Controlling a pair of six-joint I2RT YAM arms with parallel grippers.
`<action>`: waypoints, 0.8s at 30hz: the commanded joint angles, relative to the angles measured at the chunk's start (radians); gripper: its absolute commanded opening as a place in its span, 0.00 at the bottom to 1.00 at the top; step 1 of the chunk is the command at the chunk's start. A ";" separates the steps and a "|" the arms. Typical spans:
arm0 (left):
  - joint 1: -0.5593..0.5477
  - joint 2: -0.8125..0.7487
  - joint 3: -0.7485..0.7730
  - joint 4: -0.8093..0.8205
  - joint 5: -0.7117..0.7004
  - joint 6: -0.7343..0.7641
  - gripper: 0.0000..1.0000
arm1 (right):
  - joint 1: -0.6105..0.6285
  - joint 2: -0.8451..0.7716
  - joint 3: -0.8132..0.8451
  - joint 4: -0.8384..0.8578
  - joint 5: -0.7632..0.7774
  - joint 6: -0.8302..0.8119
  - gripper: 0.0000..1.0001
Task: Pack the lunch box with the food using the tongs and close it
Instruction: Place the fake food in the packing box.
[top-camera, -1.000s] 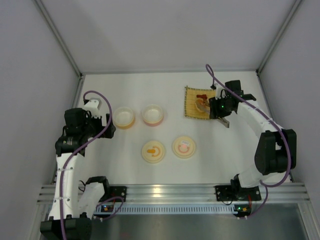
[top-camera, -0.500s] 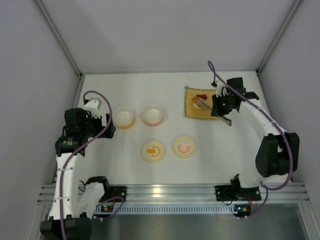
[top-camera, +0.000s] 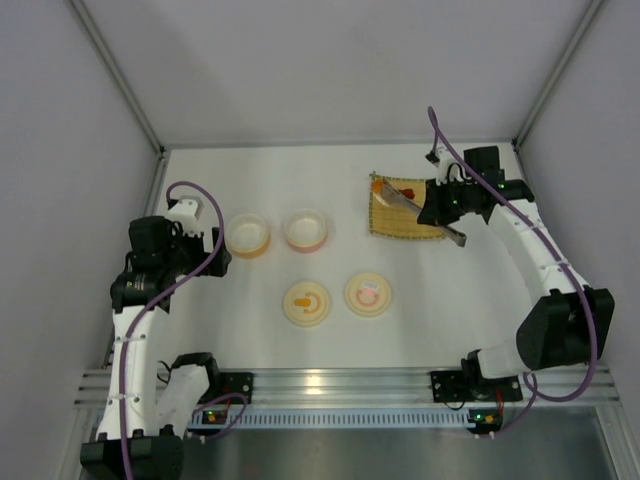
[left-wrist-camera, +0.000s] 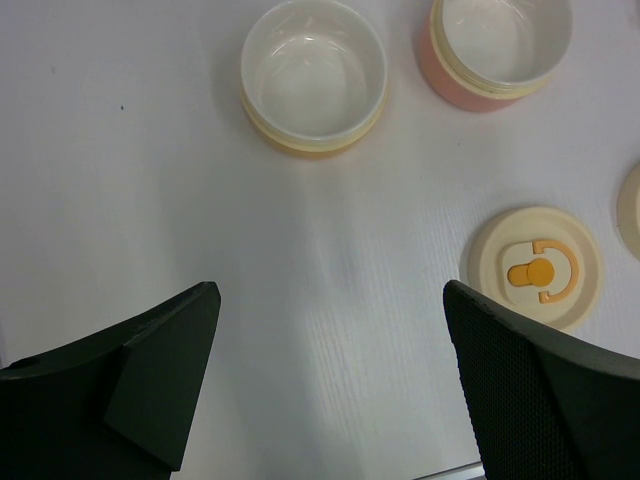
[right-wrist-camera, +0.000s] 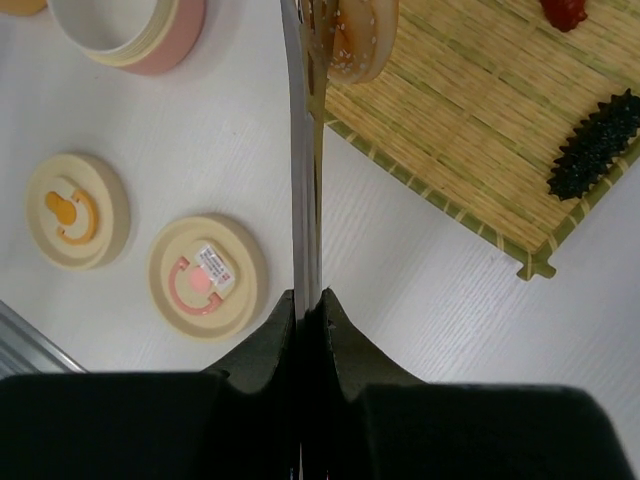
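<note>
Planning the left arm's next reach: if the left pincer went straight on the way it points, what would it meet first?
Probably the bare table, then the empty yellow bowl beyond; depth is unclear.

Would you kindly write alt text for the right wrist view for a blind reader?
The right claw is shut on the tongs, whose tips reach the bun over a bamboo mat. A pink bowl, an orange-marked lid and a pink-marked lid lie left.

I work in a lab test cell: a white table (top-camera: 300, 180) boxed in by plain grey panels (top-camera: 340, 70) and an aluminium rail (top-camera: 340, 382).
</note>
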 joint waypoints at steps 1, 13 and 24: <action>0.002 -0.002 0.025 0.016 0.009 -0.015 0.98 | 0.025 -0.051 0.039 -0.004 -0.098 0.019 0.00; 0.069 0.076 0.079 -0.019 0.043 -0.051 0.98 | 0.264 -0.011 0.075 0.068 -0.161 0.081 0.00; 0.208 0.224 0.223 -0.068 0.175 -0.063 0.98 | 0.448 0.130 0.209 0.145 -0.177 0.135 0.00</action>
